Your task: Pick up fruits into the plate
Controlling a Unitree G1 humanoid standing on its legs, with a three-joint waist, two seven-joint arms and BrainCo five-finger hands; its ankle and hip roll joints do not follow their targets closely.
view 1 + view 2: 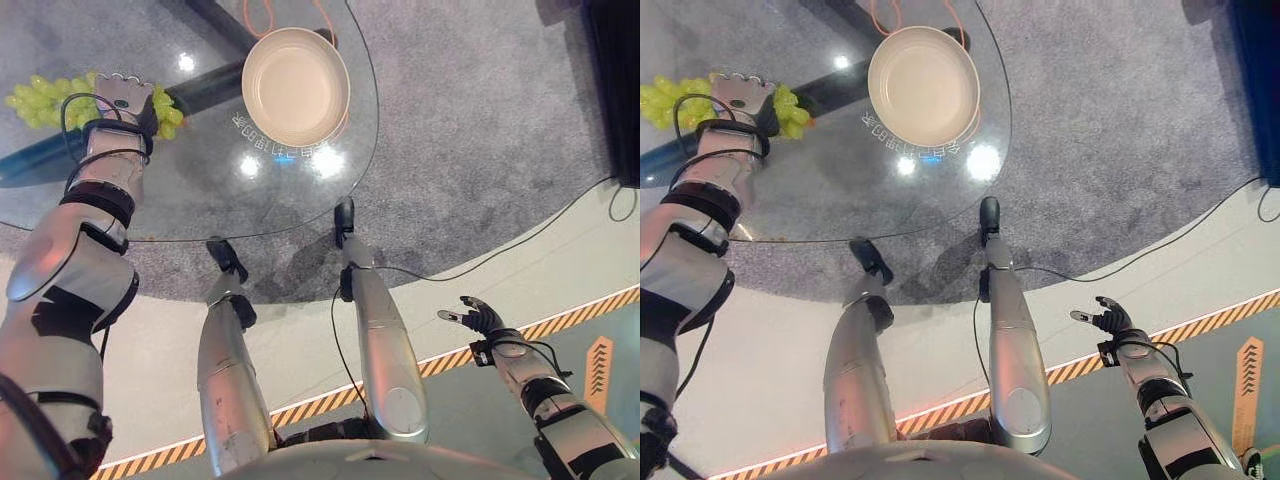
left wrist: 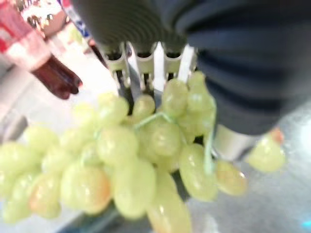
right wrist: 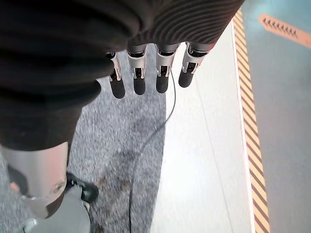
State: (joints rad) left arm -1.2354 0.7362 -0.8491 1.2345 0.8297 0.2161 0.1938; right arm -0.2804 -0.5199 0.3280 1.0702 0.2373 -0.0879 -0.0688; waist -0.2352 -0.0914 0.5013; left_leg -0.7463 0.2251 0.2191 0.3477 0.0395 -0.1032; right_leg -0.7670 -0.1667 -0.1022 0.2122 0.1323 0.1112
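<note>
Step in hand: grasping the fruit. Glass surface (image 1: pixel 200 200) is round, carrying the cream plate (image 1: pixel 296 85) at about 3 o'clock of its centre and the bunch of green grapes (image 1: pixel 45 100) left of the plate, well in from the visible rim. Plate is empty, so nothing delivered yet, by my read.

My left arm reaches forward over the surface, wrist cover up, and my left hand (image 1: pixel 122 95) sits on top of the grapes. In the left wrist view the grapes (image 2: pixel 126 165) hang right under my fingers (image 2: pixel 146 68), which come down into the bunch; whether they're curled around it or just resting I cannot tell, the tips are buried in fruit.

Next move, as I judge it: close firmly enough round the stem cluster without crushing, lift clear of the glass, then swing toward 3 o'clock to the plate, which is well apart from the bunch. Loose grapes could drop off.

My right hand (image 1: pixel 472 317) hangs low off the surface at 5 o'clock, over the floor, fingers straight and relaxed, holding nothing.
</note>
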